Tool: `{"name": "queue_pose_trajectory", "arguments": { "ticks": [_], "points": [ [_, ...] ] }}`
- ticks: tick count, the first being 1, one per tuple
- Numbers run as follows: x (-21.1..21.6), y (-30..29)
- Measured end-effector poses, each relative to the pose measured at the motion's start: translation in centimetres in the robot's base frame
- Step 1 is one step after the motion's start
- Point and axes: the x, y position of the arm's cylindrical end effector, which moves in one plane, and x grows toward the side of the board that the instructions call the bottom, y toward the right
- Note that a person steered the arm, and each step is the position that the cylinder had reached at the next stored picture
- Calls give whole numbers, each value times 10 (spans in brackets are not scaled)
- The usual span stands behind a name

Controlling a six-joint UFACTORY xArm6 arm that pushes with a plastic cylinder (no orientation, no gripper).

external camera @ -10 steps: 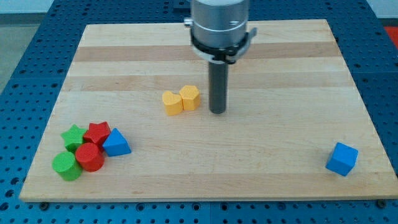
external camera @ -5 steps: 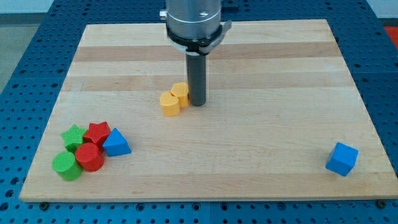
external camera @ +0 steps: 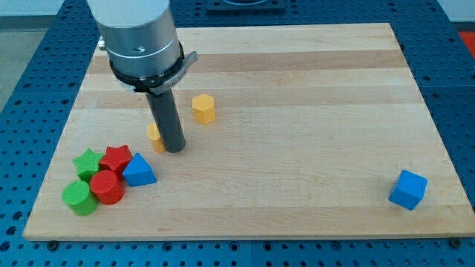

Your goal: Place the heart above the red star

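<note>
Camera view: yellow heart (external camera: 154,136) mostly hidden behind rod, shape hard to read; my tip (external camera: 174,149) touched its right side, gripping nothing. Red star (external camera: 116,159) lay near, lower left.

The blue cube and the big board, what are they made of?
The blue cube looks like painted wood or plastic: solid colour, smooth matte faces; which one is unclear. The board looks like pale wood: long grain stripes and joined planks, with a soft sheen.
</note>
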Motion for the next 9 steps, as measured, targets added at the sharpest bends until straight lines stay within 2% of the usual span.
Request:
{"name": "queue_pose_trajectory", "arguments": {
  "ticks": [1,2,7,8,9],
  "points": [
    [0,19],
    [-27,30],
    [10,-56],
    [7,-30],
    [-13,4]
  ]
}}
